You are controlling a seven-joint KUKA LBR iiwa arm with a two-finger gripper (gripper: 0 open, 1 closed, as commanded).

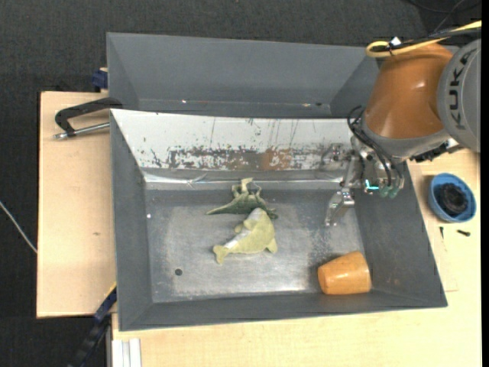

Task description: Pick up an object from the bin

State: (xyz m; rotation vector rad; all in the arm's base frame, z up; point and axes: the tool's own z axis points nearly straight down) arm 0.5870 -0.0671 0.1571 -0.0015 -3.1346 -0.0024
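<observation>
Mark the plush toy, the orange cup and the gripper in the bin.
pale green plush toy (248,239), camera view, on its body.
orange cup (344,274), camera view, on its side wall.
gripper (334,215), camera view, at its lower end.

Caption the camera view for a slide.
Gripper hangs at the right of the grey bin, near an orange cup; a green-and-yellow toy lies mid-bin.

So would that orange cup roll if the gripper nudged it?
Probably: the orange cup seems to lie on its side, so it may roll in a curve. It looks stiff and smooth, so it might slip.
</observation>
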